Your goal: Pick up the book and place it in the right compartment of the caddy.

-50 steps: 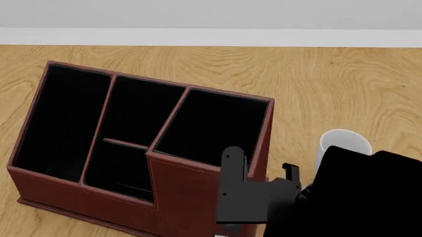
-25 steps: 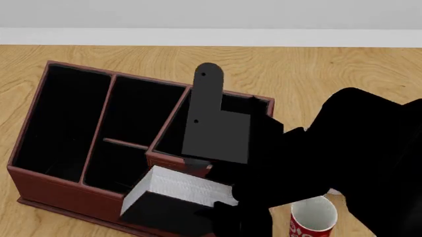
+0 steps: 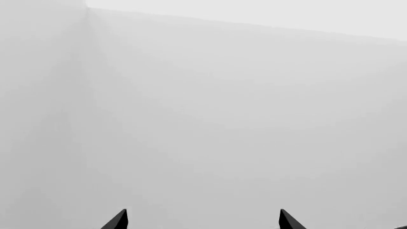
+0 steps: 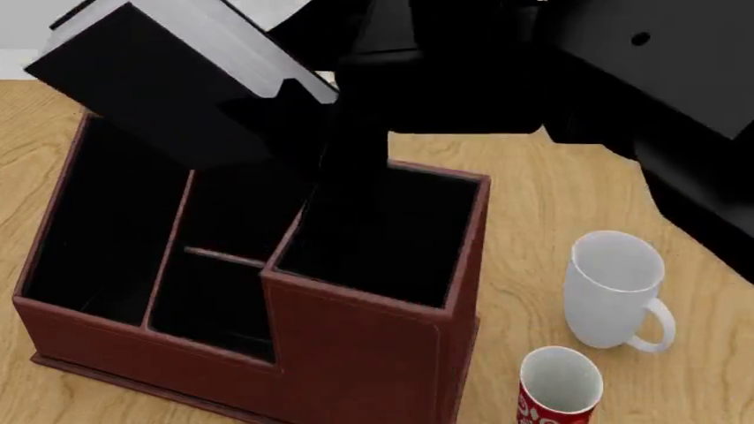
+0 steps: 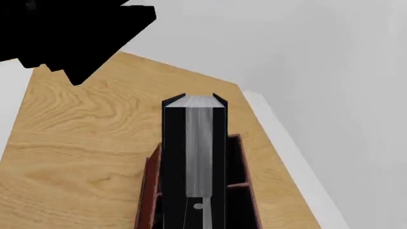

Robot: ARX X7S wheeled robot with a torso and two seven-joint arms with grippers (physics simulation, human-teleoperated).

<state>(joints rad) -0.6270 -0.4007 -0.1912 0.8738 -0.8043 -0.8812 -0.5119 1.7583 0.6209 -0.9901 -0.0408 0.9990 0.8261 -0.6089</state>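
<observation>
My right gripper [image 4: 309, 104] is shut on the black book [image 4: 165, 84], whose white page edges face up. It holds the book tilted, high over the back left of the reddish-brown caddy [image 4: 353, 353]. The right compartment [image 4: 377, 231], tallest and black-lined, stands open and empty below and to the right of the book. In the right wrist view the book [image 5: 194, 152] sits between the fingertips of the right gripper [image 5: 195, 99], with the caddy's wall [image 5: 147, 191] beneath. My left gripper [image 3: 200, 222] is open and faces only a grey wall.
A white mug [image 4: 613, 291] stands on the wooden table [image 4: 554, 185] right of the caddy, and a red mug [image 4: 560, 389] stands in front of it. My right arm [image 4: 659, 79] crosses the top of the head view. The table's far edge meets a white wall.
My right arm has swung up and to the left, lifting the book from in front of the caddy to high above its back left. The white mug is now uncovered.
</observation>
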